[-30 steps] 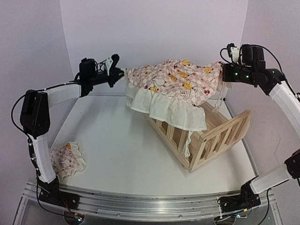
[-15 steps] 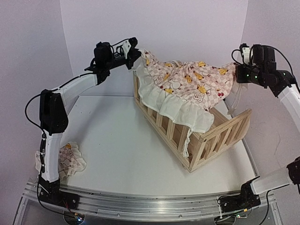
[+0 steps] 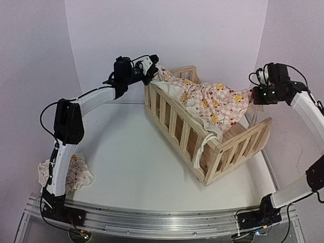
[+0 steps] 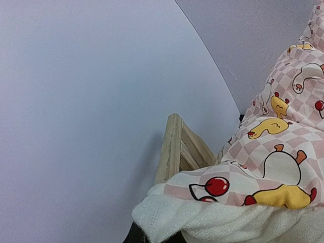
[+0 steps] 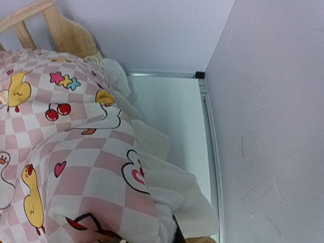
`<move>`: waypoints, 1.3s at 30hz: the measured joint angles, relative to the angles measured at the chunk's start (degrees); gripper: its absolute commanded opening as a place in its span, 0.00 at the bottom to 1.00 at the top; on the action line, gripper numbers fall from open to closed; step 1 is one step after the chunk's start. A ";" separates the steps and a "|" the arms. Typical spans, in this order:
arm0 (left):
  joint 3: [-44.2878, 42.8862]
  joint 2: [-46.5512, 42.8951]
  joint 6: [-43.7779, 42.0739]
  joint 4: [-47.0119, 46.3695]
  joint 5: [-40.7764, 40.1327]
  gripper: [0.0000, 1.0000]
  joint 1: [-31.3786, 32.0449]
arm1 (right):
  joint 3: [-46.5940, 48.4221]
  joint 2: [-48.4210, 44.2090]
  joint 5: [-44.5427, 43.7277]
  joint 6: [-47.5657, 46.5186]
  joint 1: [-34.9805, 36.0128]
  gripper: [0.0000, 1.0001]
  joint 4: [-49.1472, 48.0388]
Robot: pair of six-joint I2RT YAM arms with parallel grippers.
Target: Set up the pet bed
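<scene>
Pinching opposite ends of the cushion (image 3: 212,101), the left gripper (image 3: 152,71) and right gripper (image 3: 251,95), both clamped, hold it sagging inside the frame (image 3: 223,148). Left wrist: the cushion's ruffle hides the fingers. Right wrist: fabric covers the jaws too.

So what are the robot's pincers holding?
Both hold the pink-checked, duck-print ruffled cushion: left pincer grips its far corner frill, right pincer the opposite end's frill.

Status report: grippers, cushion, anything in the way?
Left gripper, right gripper shut on cushion corners. Cushion sagging inside frame, ends raised. Tie string dangling over near rail.
</scene>
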State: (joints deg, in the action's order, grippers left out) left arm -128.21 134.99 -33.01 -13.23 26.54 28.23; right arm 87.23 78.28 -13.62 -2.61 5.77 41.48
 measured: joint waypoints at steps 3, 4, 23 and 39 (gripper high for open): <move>1.23 -0.78 -2.14 0.13 -0.29 0.00 0.16 | -3.20 -0.74 3.23 0.51 0.01 0.00 0.62; 1.71 -1.09 -2.88 0.21 -0.32 0.00 0.24 | -3.90 -0.92 4.26 0.60 0.01 0.00 0.73; 12.05 -9.41 -6.36 1.51 -0.41 0.66 -0.16 | -3.18 -2.31 3.30 0.93 0.01 0.54 5.22; 4.10 -10.53 9.56 8.03 2.44 0.74 -10.60 | 18.15 -2.81 0.17 17.93 0.01 0.69 26.49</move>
State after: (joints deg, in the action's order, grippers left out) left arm -124.11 124.46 -23.45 -5.19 28.98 17.63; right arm 105.37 75.46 -13.45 15.32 5.78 67.97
